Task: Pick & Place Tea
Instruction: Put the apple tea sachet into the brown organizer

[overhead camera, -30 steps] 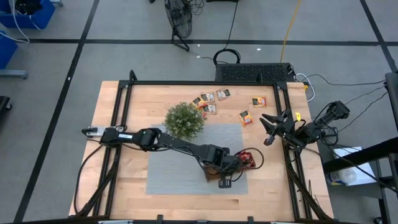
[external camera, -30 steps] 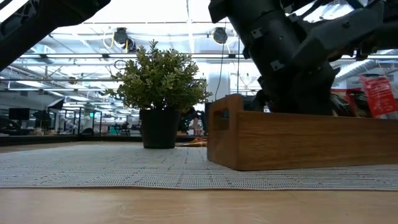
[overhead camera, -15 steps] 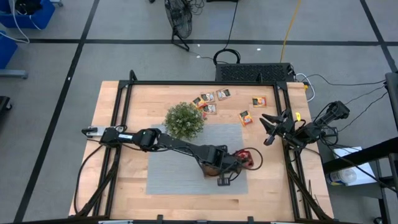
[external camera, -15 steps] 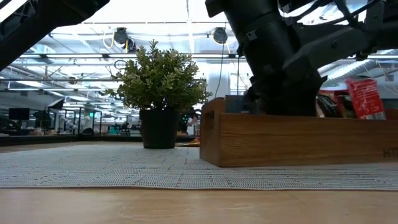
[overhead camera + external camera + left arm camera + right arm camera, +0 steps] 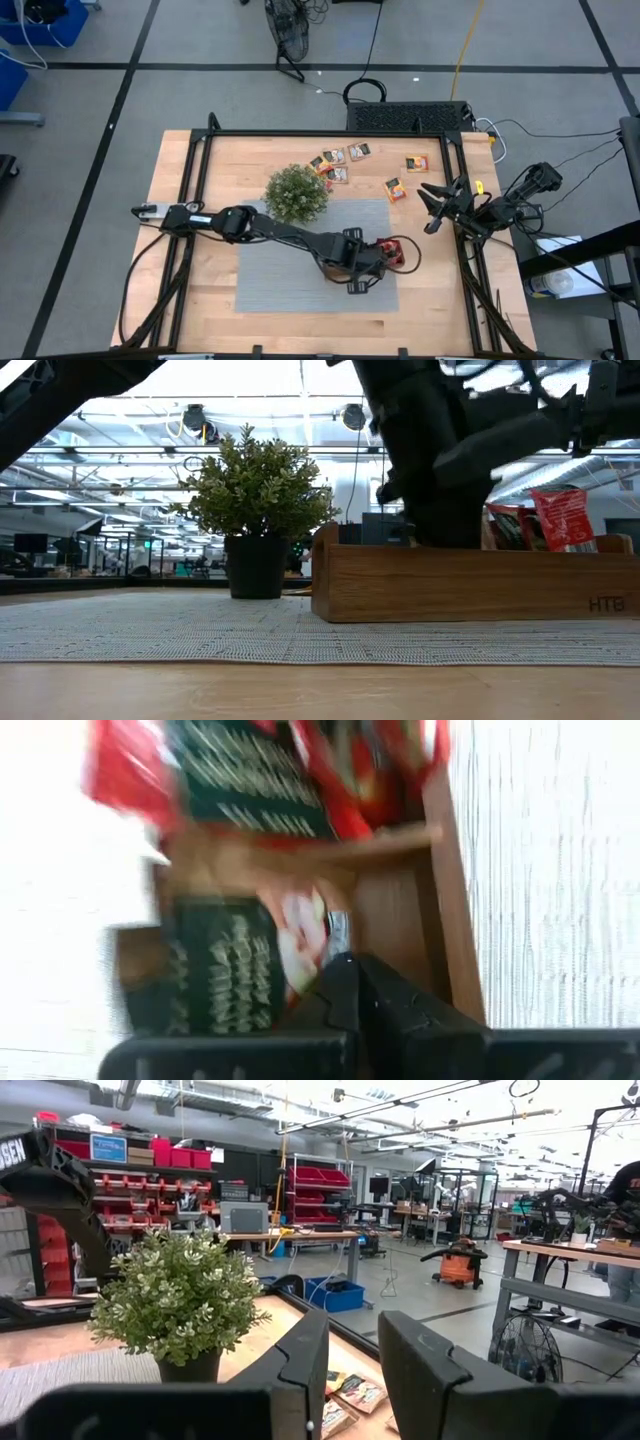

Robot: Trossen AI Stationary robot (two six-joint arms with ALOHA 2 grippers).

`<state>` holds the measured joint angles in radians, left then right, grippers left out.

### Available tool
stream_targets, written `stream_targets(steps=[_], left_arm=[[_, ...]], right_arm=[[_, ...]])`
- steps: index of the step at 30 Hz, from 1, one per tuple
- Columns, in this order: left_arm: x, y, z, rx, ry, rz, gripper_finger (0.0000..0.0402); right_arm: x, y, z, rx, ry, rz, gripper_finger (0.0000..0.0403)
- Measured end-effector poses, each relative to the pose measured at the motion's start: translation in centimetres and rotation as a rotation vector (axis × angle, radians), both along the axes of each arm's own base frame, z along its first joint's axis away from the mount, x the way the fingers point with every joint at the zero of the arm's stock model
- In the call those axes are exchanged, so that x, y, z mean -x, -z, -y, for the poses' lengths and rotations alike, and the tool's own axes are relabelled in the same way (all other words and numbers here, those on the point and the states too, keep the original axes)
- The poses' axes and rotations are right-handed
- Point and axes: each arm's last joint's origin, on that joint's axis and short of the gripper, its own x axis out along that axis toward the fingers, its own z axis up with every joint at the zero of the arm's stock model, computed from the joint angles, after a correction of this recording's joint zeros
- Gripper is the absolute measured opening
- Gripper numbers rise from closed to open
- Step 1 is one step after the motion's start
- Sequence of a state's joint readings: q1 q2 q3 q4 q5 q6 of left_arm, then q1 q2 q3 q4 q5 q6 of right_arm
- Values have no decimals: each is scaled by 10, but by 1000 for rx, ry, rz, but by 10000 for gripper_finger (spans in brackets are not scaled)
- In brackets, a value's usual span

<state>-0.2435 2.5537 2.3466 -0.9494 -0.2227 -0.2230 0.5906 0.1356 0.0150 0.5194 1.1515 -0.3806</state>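
Left pincer [image 5: 350, 970] is down inside the wooden tray [image 5: 372, 262] on the grey mat [image 5: 280, 255], fingers pinched together with a thin sachet edge apparently between the tips; can't confirm a real grip. Tea sachets [image 5: 250, 790] already sit in the tray compartments, red and dark ones, some standing on edge above the tray wall in the low view [image 5: 560, 520]. More sachets [image 5: 335, 165] lie flat on the bare desk [image 5: 190, 290] behind the plant [image 5: 296, 193], well apart from the tray. Right pincer [image 5: 432, 207] waits at the desk's right edge, jaws part open on nothing. Handling guess: sachets are light, thin, floppy foil or paper, probably slick. Flat ones give no side to grab, so pinch an edge or corner. Crush risk looks low, slip or double-pick risk higher.
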Motion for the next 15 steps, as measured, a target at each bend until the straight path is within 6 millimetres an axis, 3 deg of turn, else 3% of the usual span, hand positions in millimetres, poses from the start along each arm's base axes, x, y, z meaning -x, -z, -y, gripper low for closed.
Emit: stream_targets(steps=[3,10,15], left_arm=[[1,-9,-1,-12,-8,23,4],[0,-8,2,60,11,19,22],[0,-8,4,107,18,16,5]], right_arm=[[0,0,0,-1,0,1,78],[0,0,0,0,0,0,78],[0,0,0,0,0,0,78]])
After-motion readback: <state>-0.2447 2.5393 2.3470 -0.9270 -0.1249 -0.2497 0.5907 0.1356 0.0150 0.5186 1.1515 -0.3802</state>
